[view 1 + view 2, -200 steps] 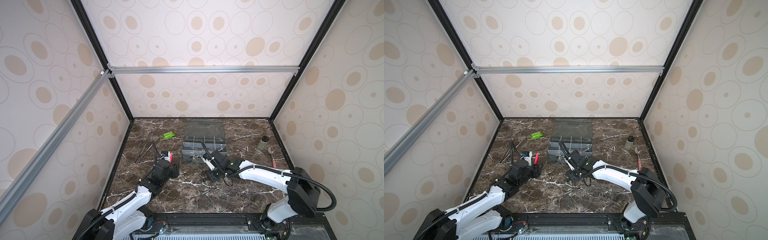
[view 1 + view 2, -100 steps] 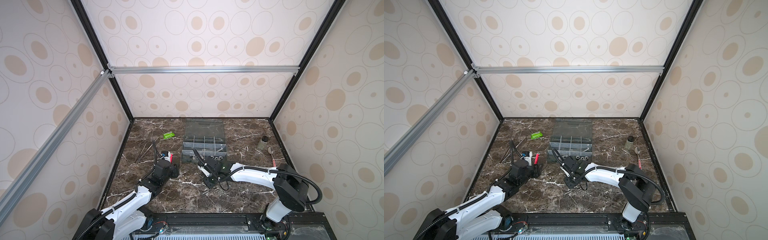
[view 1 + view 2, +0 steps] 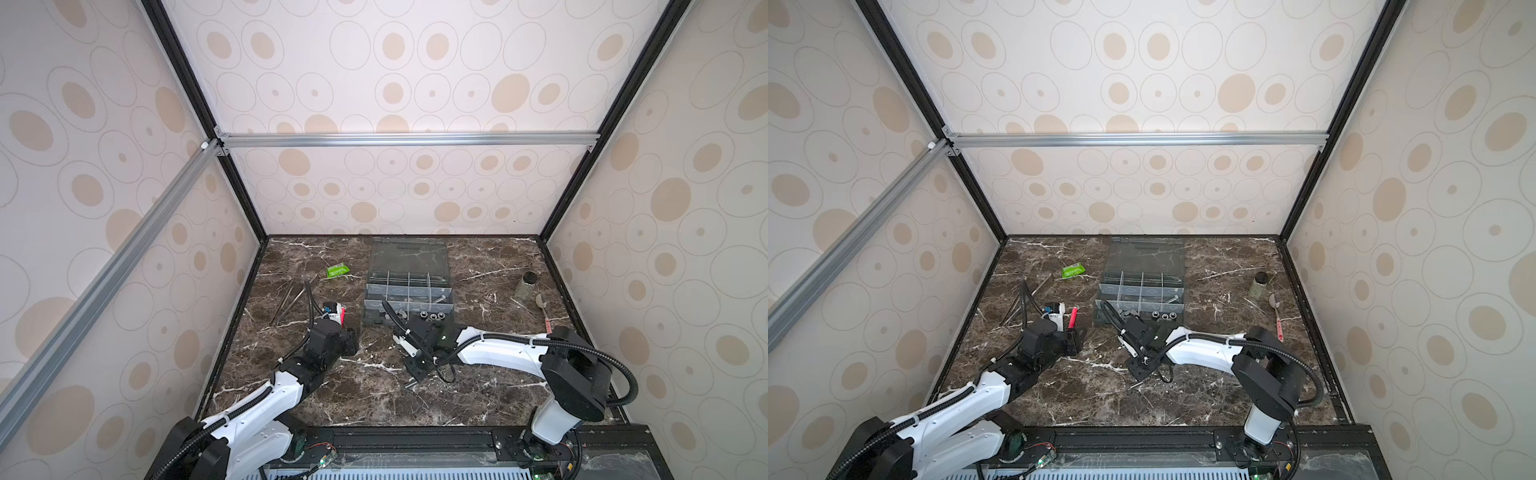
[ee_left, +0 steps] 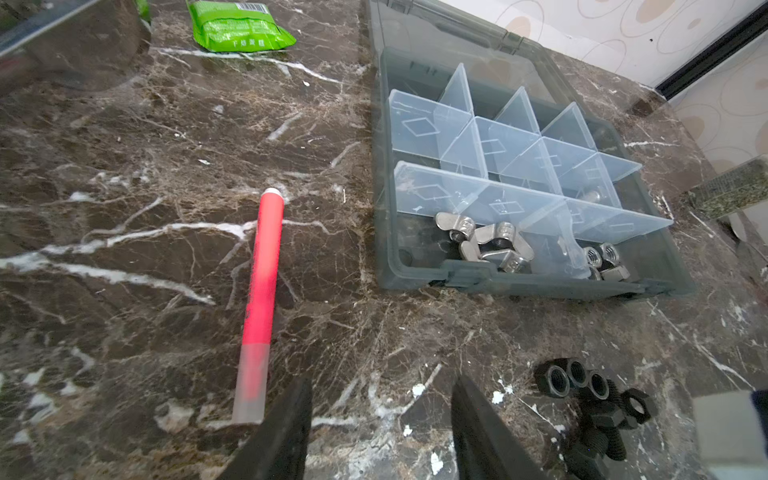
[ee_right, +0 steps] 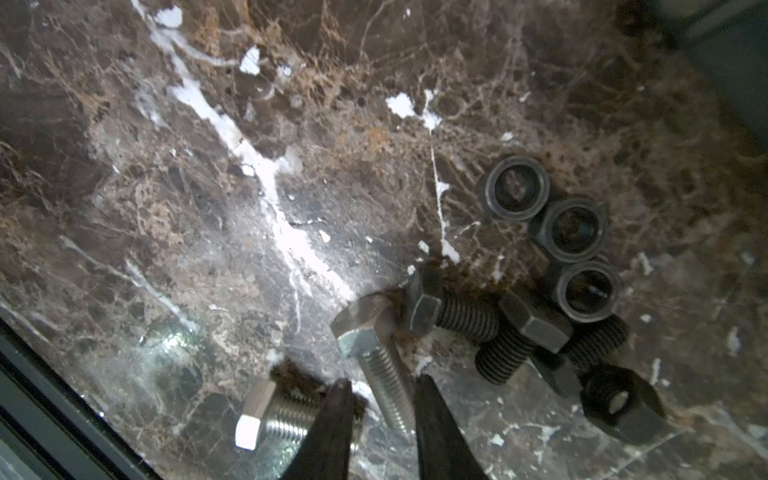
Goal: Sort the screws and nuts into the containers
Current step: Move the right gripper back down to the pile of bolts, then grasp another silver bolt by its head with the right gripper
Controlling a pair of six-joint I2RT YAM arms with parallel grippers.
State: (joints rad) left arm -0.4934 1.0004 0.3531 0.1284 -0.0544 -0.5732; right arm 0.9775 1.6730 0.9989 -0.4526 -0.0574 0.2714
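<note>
The grey organiser box (image 3: 446,276) (image 4: 498,283) stands open at the table's middle, and its containers hold silver wing nuts (image 4: 484,245) and hex nuts (image 4: 602,257). In front of it lies a loose pile: four black nuts (image 5: 573,226), black screws (image 5: 461,318) and two silver screws (image 5: 374,345) (image 5: 274,415). My right gripper (image 5: 381,382) (image 3: 417,368) is low over this pile. It is narrowly open and its fingers straddle the longer silver screw's shaft. My left gripper (image 4: 382,399) (image 3: 350,338) hovers open and empty to the left, with the black nuts (image 4: 577,378) beside it.
A red pen (image 4: 262,282) lies just ahead of the left gripper. A green packet (image 3: 337,271) and long tweezers (image 3: 286,299) lie at the back left. A black-capped jar (image 3: 525,284) and a spoon (image 3: 539,299) stand near the right wall.
My right gripper has moved from the box's front edge toward the table's front, down onto the loose pile. The left arm has not moved.
</note>
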